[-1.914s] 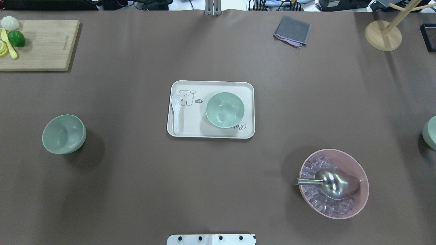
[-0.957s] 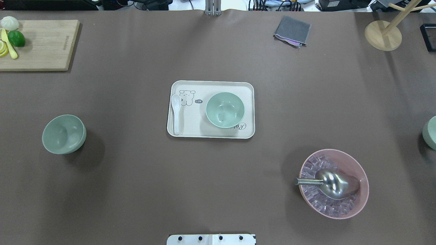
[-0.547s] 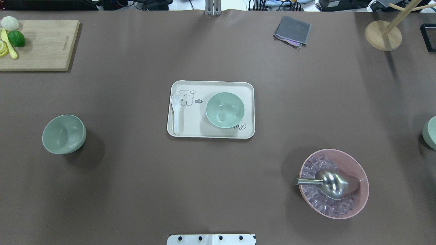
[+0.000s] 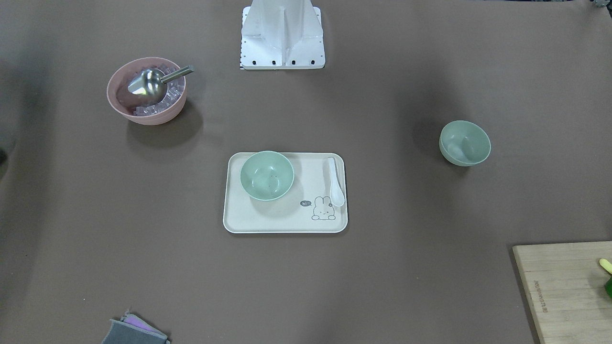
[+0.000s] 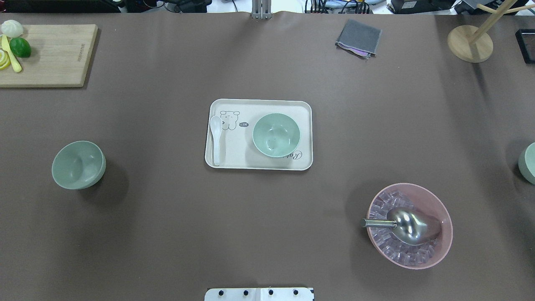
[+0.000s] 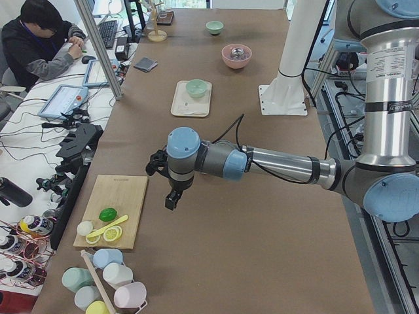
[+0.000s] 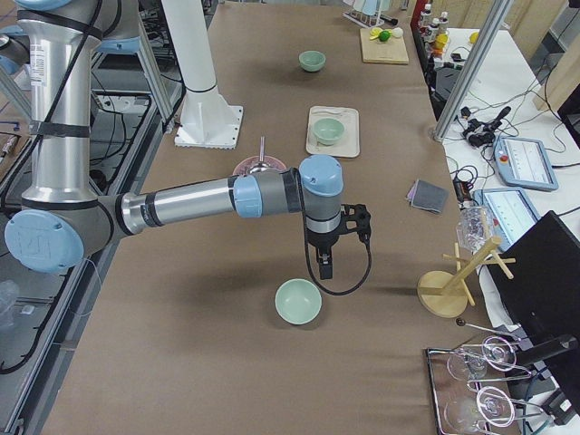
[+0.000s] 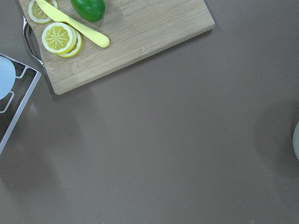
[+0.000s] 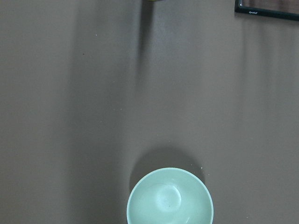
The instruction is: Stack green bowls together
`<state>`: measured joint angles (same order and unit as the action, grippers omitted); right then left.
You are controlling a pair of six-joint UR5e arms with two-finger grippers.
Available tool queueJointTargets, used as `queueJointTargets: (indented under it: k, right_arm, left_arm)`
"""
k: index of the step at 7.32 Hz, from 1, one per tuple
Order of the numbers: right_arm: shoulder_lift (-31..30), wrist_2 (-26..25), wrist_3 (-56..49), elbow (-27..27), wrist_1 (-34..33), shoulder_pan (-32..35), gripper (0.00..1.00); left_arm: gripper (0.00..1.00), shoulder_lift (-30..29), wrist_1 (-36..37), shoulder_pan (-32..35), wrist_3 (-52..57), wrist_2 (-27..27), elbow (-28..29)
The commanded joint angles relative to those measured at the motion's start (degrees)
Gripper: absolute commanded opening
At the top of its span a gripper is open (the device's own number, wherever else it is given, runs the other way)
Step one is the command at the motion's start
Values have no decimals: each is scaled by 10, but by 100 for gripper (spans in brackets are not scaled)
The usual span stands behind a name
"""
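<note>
Though well apart, green bowls (image 5: 276,135) (image 5: 78,164) (image 5: 528,163) upright

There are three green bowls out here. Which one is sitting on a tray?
The middle green bowl: it sits on the cream tray beside a white spoon. The left bowl and the right bowl stand directly on the brown table.

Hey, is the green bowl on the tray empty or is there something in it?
Empty: the green bowl on the tray sits upright, and its inside shows only a few tiny dark specks.
</note>
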<state>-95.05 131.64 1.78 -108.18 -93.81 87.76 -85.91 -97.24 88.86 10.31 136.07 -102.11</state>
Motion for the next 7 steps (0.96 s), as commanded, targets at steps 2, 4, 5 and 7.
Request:
queueJointTargets:
  k: [2, 4, 5, 7]
  right_arm:
    - [-8, 34, 1, 13, -1, -16, 100]
    - [-7, 59, 4, 12, 1, -39, 100]
    - [0, 52, 15, 13, 0, -58, 100]
    - [18, 18, 119, 7, 1, -106, 100]
  left_arm:
    - [99, 10, -36, 0, -9, 2, 9]
    - [99, 0, -61, -32, -59, 1, 12]
    - [99, -2, -62, -66, -97, 9, 11]
    - [99, -9, -90, -111, -240, 47, 10]
